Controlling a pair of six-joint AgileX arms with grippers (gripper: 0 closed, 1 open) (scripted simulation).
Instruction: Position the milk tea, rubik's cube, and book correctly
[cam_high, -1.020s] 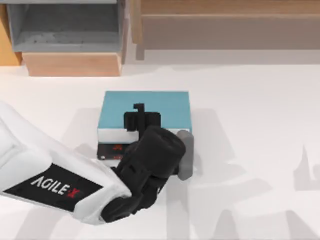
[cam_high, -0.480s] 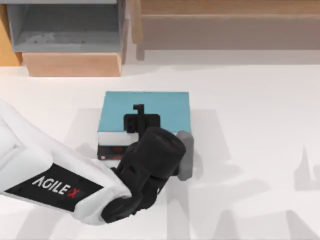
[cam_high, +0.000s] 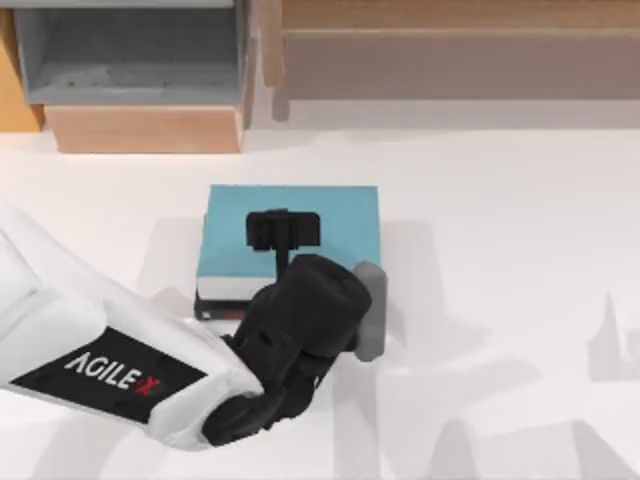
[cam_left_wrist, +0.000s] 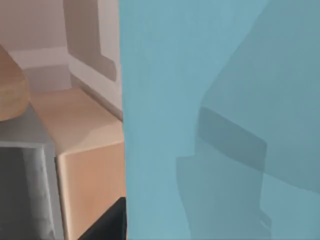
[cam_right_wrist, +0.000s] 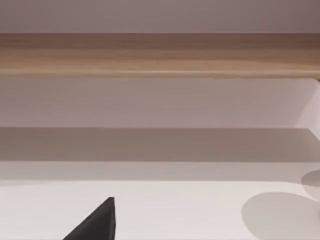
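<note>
Over the middle of the table, the left gripper (cam_high: 283, 232) sits on the light-blue book (cam_high: 330, 225), which lies on a black book (cam_high: 222, 309) just this side of the wooden shelf unit (cam_high: 145, 128). Whether its fingers are clamped or parted, I cannot tell. To do it well: grip the near edge squarely, lift the book level, leave the black one undisturbed.

white table (cam_high: 500, 250): black book (cam_high: 215, 308) flat on it, blue book (cam_high: 340, 215) stacked on top.
</note>
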